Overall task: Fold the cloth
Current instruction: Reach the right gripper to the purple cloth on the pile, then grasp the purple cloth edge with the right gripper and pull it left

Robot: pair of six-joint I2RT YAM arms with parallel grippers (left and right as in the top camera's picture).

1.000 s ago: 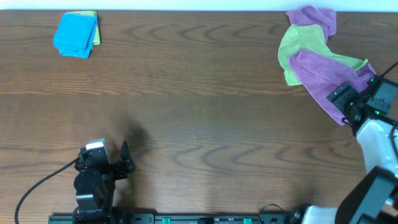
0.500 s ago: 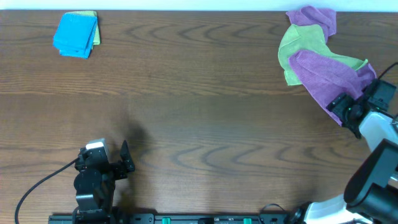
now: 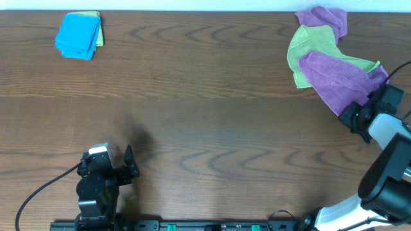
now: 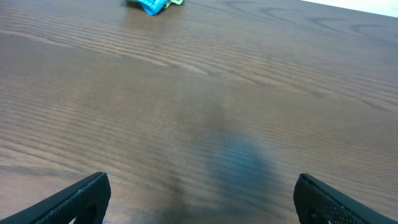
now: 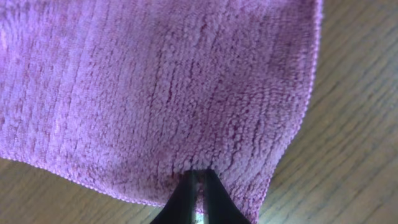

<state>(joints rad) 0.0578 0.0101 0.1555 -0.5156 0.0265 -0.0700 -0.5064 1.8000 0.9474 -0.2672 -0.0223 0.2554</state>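
- No text, logo or number I can make out anywhere, honestly.
- The cloth (image 5: 155, 81) is plain pile up close, nothing printed.
- Table (image 3: 205, 115) is just wood grain, no markings.

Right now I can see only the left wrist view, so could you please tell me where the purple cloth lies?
Observer: The purple cloth lies at the far right of the table, overlapping a green cloth.
Operator: Thank you. Is the right end effector holding it?
Observer: Yes, the right end effector is shut on its near edge.
Operator: Is anything else in that pile?
Observer: A second purple cloth shows behind the green one.
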